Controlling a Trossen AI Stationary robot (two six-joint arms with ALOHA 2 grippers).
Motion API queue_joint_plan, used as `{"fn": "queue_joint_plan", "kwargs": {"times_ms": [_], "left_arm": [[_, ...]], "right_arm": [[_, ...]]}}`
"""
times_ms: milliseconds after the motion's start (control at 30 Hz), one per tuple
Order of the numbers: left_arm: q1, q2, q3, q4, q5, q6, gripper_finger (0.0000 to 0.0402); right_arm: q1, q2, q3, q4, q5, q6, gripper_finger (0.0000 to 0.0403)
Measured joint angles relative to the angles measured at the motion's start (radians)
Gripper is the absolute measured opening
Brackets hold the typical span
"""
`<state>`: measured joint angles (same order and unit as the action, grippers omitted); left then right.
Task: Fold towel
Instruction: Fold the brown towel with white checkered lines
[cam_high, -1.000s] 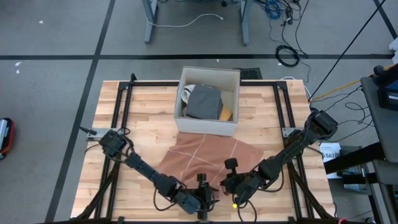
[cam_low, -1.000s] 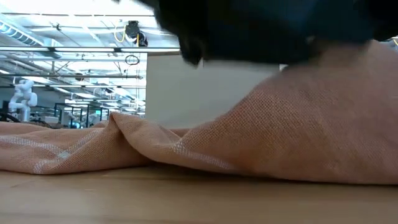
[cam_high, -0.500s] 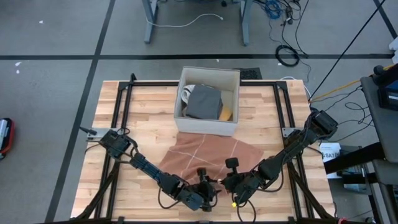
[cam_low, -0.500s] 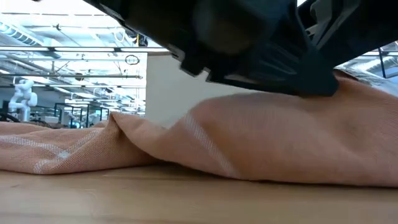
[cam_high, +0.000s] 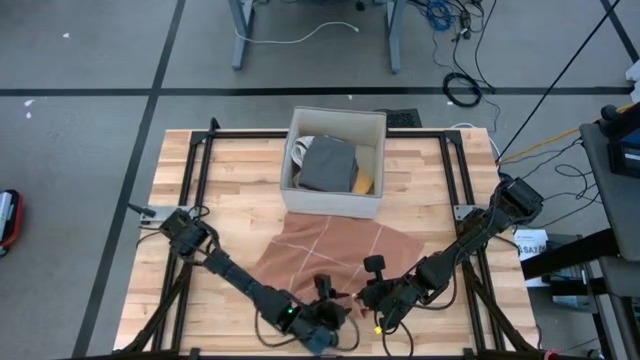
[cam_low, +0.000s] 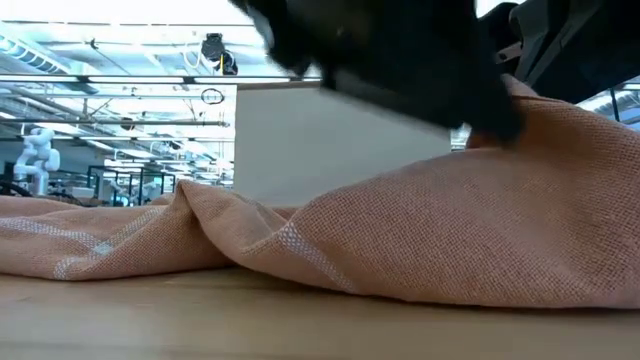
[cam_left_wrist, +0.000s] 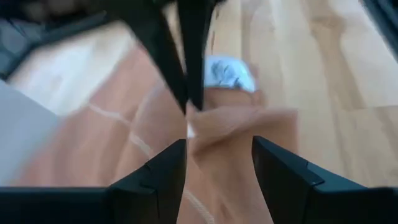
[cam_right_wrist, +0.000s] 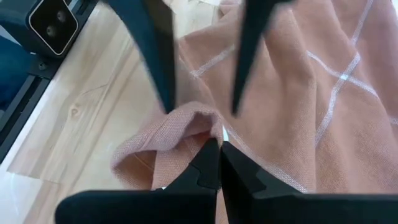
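A salmon towel (cam_high: 330, 255) lies mostly flat, no fold finished. At its near edge, the right gripper (cam_right_wrist: 214, 163) pinches the hem while the left gripper (cam_left_wrist: 217, 163) straddles it, unclosed.

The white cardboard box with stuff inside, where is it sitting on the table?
In the high view the white cardboard box sits at the middle of the wooden table's far edge, touching the far edge of the peach-coloured towel.

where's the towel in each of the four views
High view: the towel lies mid-table, just in front of the box.
Low view: fills the lower frame, bunched up at right.
Left wrist view: centre, between the open fingers.
Right wrist view: right and centre.
Shared landmark: its pale grid stripes.
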<state>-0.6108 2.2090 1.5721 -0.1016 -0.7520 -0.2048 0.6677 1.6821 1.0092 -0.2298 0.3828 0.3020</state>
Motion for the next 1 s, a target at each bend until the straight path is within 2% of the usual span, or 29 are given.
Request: {"fn": "queue_joint_plan", "kwargs": {"times_ms": [100,267,400,500,633,700,800,1000], "left_arm": [[0.027,0.016,-0.001,-0.042,0.025,-0.072,0.019],[0.051,0.015,-0.001,-0.015,0.111,-0.079,0.019],[0.072,0.015,-0.001,-0.018,0.125,-0.079,0.019],[0.079,0.015,-0.002,0.009,0.176,-0.035,0.019],[0.074,0.015,-0.001,0.061,0.312,0.037,0.019],[0.074,0.015,-0.002,0.062,0.325,0.049,0.0183],[0.069,0.015,-0.001,0.064,0.324,0.081,0.0152],[0.057,0.015,-0.002,0.079,0.323,0.137,0.0039]], "right_arm": [[0.007,0.0,0.0,0.0,0.001,0.001,0.0],[0.023,0.0,0.0,0.004,0.002,0.004,0.0],[0.024,0.0,0.0,0.015,0.003,0.002,0.0],[0.024,0.0,0.0,0.016,0.003,0.001,0.0],[0.024,0.0,0.0,0.016,0.003,0.001,0.0],[0.024,0.0,0.0,0.015,0.003,0.0,0.0],[0.024,0.0,0.0,0.01,0.003,0.001,0.0],[0.025,0.001,0.0,0.0,0.002,0.001,0.0]]}}
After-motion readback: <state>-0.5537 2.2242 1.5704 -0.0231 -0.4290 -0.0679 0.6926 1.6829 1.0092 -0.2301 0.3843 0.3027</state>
